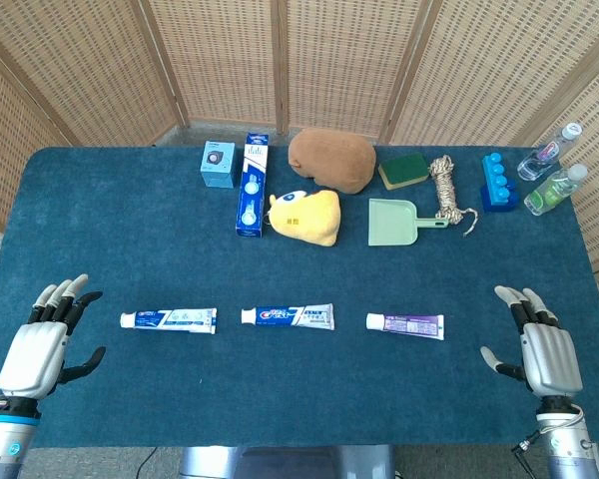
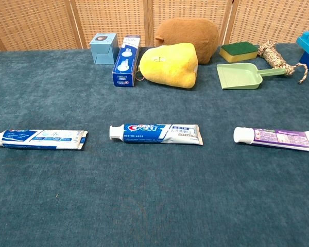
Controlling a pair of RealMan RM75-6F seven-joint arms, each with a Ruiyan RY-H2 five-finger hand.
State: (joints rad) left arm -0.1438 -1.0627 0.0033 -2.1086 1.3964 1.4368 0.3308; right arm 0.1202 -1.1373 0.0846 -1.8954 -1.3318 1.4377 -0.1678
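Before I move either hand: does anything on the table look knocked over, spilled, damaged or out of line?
Nothing stands out. The three toothpaste tubes lie flat in a row, caps to the left and on, with nothing spilled. The left hand and right hand rest open at the table ends, touching none.

Bright, even light, soft shadows, both views sharp.

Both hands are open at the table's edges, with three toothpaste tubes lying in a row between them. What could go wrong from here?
The left hand lies nearest the light-blue toothpaste tube, the right hand nearest the purple-and-white toothpaste tube. All the tubes lie flat on the dark blue cloth-covered table, so fingers may slide over them or snag the cloth. The blue-and-white Crest toothpaste tube sits midway, probably a long stretch for either hand.
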